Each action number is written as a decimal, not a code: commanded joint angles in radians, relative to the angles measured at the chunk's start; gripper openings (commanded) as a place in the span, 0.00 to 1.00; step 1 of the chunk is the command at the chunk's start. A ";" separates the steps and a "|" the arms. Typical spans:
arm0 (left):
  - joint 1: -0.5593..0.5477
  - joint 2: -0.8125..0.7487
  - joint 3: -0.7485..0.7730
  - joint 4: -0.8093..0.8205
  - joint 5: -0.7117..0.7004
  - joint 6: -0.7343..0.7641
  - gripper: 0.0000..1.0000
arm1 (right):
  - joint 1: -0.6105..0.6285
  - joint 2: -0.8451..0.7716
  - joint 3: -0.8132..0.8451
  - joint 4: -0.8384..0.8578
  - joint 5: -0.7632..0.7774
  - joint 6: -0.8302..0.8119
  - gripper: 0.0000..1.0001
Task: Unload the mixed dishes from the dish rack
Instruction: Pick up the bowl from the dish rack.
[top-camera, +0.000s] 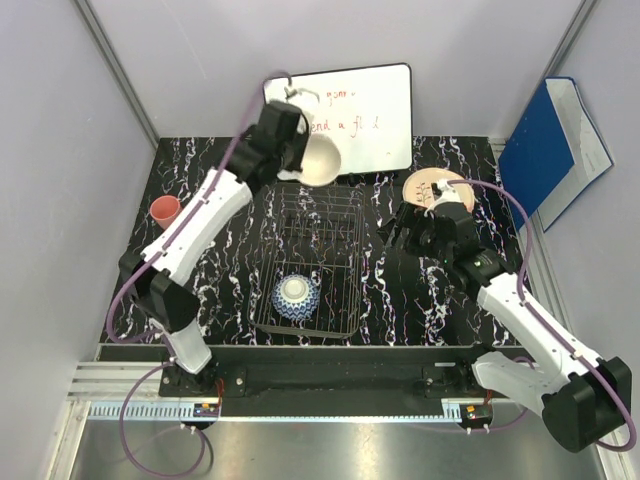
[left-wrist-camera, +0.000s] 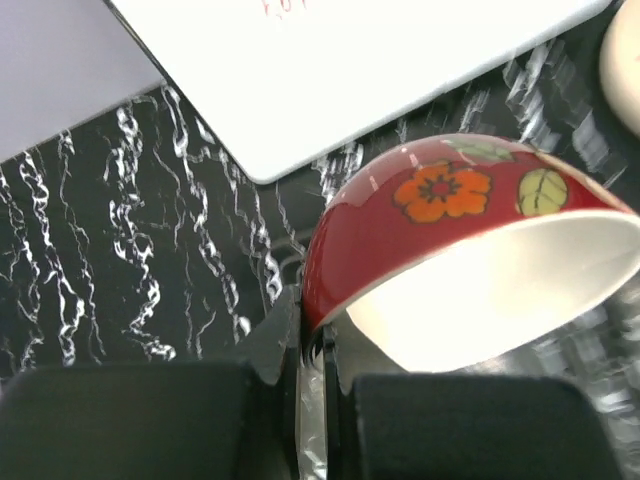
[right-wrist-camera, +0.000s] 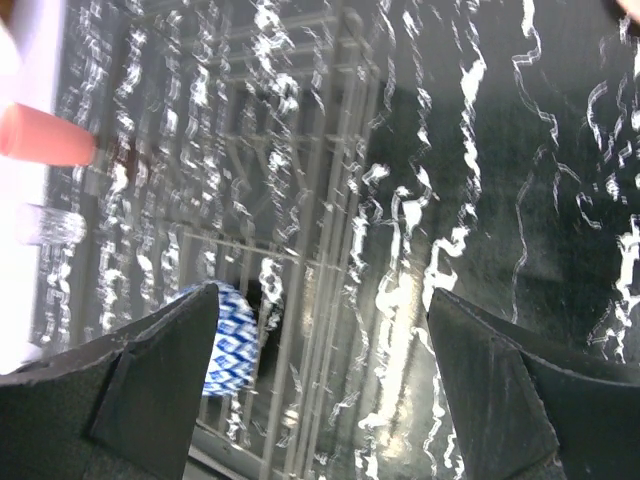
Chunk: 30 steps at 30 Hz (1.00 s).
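Note:
My left gripper (top-camera: 298, 150) is shut on the rim of the cream bowl (top-camera: 322, 160), which is red outside with orange flowers (left-wrist-camera: 450, 200). It holds the bowl tilted above the table, beyond the dish rack's far edge and by the whiteboard. The black wire dish rack (top-camera: 335, 225) holds the blue-and-white bowl (top-camera: 297, 297) at its near end; this bowl also shows in the right wrist view (right-wrist-camera: 232, 340). My right gripper (top-camera: 396, 232) is open and empty, just right of the rack. The pink cup (top-camera: 165, 211) and the pale plate (top-camera: 425, 185) stand on the table. A small clear glass (right-wrist-camera: 52, 226) shows beyond the rack.
A white whiteboard (top-camera: 375, 110) lies at the back, also in the left wrist view (left-wrist-camera: 350, 60). A blue folder (top-camera: 548, 150) leans at the back right. Grey walls close in the black marbled table (top-camera: 220, 290) on both sides.

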 joint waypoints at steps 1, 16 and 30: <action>0.000 0.100 0.495 -0.352 0.068 -0.319 0.00 | 0.008 0.008 0.190 -0.097 0.061 -0.016 0.93; -0.095 0.085 0.366 -0.471 0.291 -0.569 0.00 | 0.010 0.105 0.540 -0.375 0.161 0.027 0.92; -0.157 0.146 0.360 -0.470 0.312 -0.586 0.00 | 0.068 0.126 0.494 -0.385 0.113 0.012 0.90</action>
